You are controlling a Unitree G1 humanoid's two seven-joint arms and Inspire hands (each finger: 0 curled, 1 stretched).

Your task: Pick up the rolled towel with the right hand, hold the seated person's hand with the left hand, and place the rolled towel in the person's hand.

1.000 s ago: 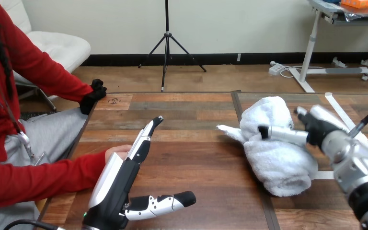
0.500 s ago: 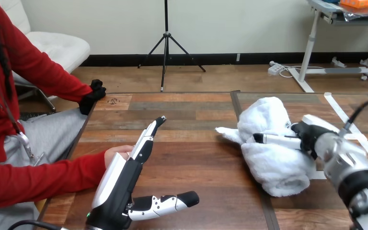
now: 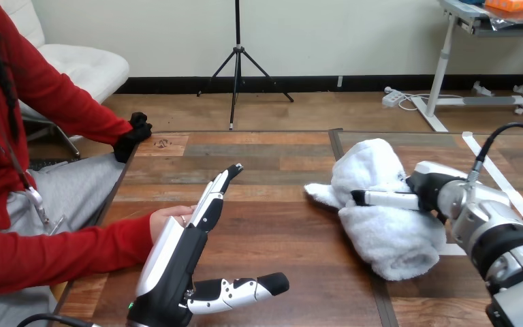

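Pickup is looking like the step in hand. Through the head view, the rolled towel [image 3: 388,231] is lying on the table [image 3: 279,225] toward its right edge, and the right hand [image 3: 430,189] is down against its side; whether it is gripping cannot be told. It should be closing round the thick middle of the roll, not the loose flap, before lifting. Near the left edge the left hand [image 3: 177,248] is standing open, fingers straight, just beside the person's hand [image 3: 165,219], not clasping it.
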